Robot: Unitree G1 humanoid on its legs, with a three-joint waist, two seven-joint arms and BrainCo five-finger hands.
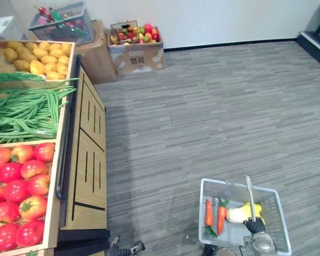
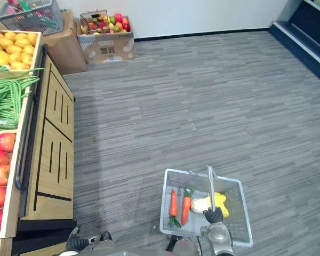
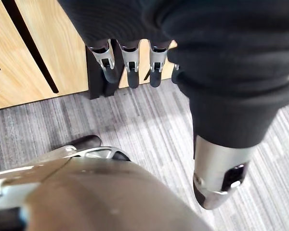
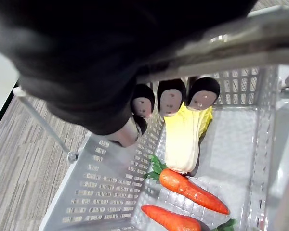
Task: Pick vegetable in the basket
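Observation:
A clear plastic basket (image 1: 273,212) hangs low over the floor at the lower right. My right hand (image 1: 254,225) is shut on its metal handle (image 1: 250,196). In the right wrist view the fingers (image 4: 171,98) curl round the handle (image 4: 231,48). Two carrots (image 1: 208,212) (image 1: 222,216) and a pale yellow cabbage (image 1: 240,213) lie in the basket; the right wrist view also shows the cabbage (image 4: 185,139) beside a carrot (image 4: 192,190). My left hand (image 3: 130,72) hangs open beside the wooden stand (image 3: 33,57), holding nothing.
A wooden produce stand (image 1: 88,160) runs along the left with red tomatoes (image 1: 18,192), green beans (image 1: 24,109) and yellow potatoes (image 1: 37,56). At the back wall stand a cardboard box of mixed fruit (image 1: 136,45) and a grey basket (image 1: 61,21) on another box. Grey carpet (image 1: 213,117) stretches ahead.

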